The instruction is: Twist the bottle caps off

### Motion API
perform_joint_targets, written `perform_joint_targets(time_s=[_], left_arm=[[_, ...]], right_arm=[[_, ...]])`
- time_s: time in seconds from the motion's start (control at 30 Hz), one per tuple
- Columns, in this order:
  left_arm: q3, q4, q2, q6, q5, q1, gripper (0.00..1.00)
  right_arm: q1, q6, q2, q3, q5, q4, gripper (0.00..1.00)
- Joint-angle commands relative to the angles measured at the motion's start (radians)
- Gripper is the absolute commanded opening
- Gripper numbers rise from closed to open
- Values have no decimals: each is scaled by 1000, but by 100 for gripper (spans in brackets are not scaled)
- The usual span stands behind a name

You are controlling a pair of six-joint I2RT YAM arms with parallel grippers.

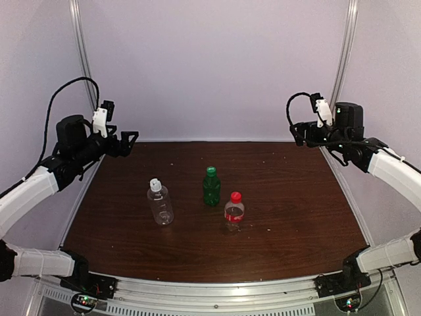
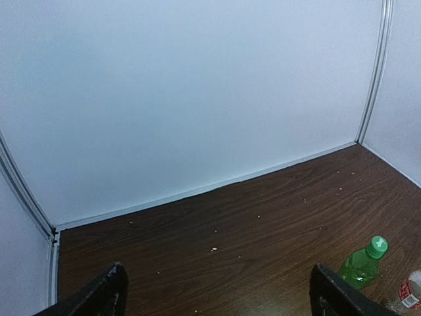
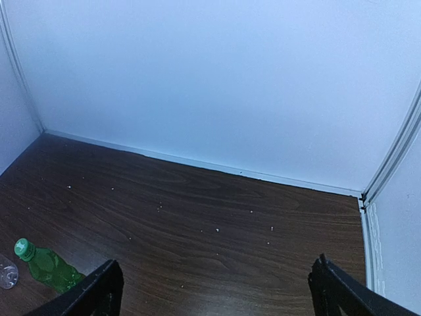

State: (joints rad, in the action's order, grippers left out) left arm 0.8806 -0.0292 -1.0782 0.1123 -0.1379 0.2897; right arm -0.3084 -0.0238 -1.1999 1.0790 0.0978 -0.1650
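Currently the left gripper (image 1: 129, 143) and right gripper (image 1: 297, 135) hang wide and empty. Upright bottles (image 1: 211, 191) stand between and below them. Nearest the left gripper is the white cap (image 1: 155, 185).

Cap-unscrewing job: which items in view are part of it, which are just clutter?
Job: wide clear bottle, white cap; green bottle, green cap; red-label bottle, red cap.
Clutter: pale crumbs on the table.
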Motion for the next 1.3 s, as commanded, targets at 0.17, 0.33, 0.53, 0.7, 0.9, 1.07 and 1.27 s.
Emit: perform_joint_targets(time_s=[0.17,0.33,0.53,0.7,0.9,1.07,1.27], left_arm=[[4,-48,7,-17,-29,7,98],[11,-35,6,-25,-23,12,98],[37,5,7,-46,-15,28,98],[91,98,2,-95,-2,63,98],[177,227,-26,-180,9,169,97],[275,358,-91,-248,1,302,98],[348,433,-183,-280,-1,479,98]], right_arm=[[-9,11,-1,-10,12,19,100],[-11,10,-8,0,6,10,100],[-19,10,-10,29,-7,-33,100],[-28,10,-33,87,-16,-123,100],[-57,10,-24,90,10,-142,100],[-81,41,-28,93,11,-151,100],[-114,35,-30,72,13,-153,100]])
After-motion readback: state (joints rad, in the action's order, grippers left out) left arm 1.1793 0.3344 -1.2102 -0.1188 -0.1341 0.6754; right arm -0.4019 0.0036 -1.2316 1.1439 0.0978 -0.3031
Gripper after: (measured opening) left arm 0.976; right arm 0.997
